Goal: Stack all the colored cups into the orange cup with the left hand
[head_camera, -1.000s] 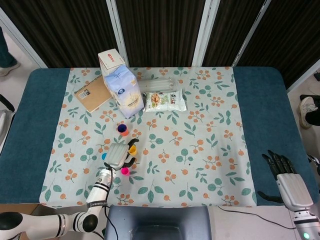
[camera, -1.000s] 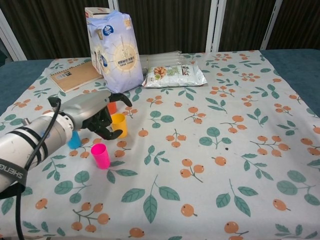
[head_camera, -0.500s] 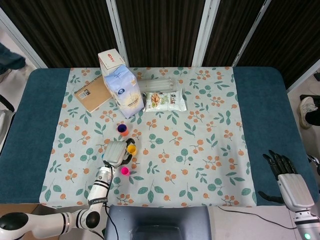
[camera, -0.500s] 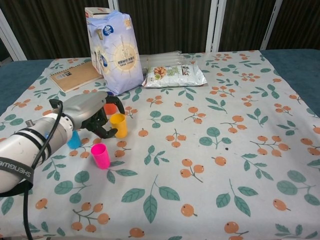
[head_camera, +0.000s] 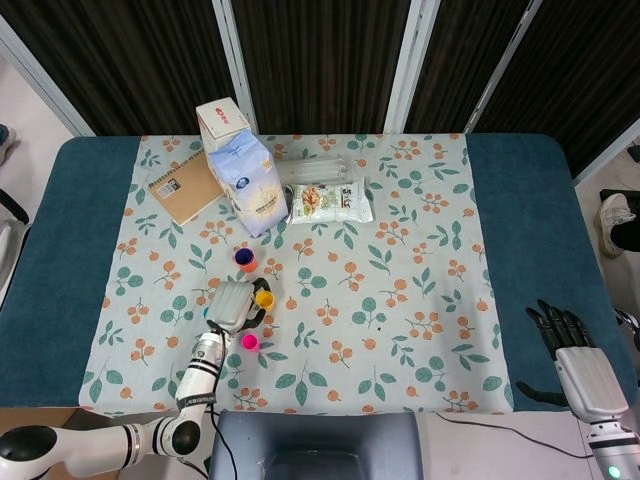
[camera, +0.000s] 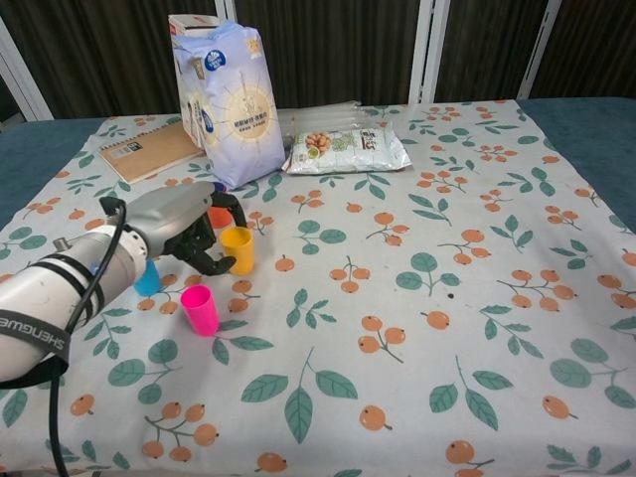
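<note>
cup cluster: yellow cup (camera: 237,248), pink cup (camera: 199,309), blue cup (camera: 148,277) and orange cup (camera: 220,214) stand close together, with only narrow gaps between them.
left hand (camera: 184,227): sits among the cups, fingers curled at the yellow cup, blocking the way to the orange cup from the near side.
behind cups: flour bag (camera: 235,104) and carton (camera: 187,40) stand tall, walling off the far side; notebook (camera: 149,151) lies flat beside them.
far middle: snack packet (camera: 347,150) lies low.
right half of cloth (camera: 477,288): open, bare surface.
right hand (head_camera: 575,360): off the cloth at the table's right edge, well apart.
</note>
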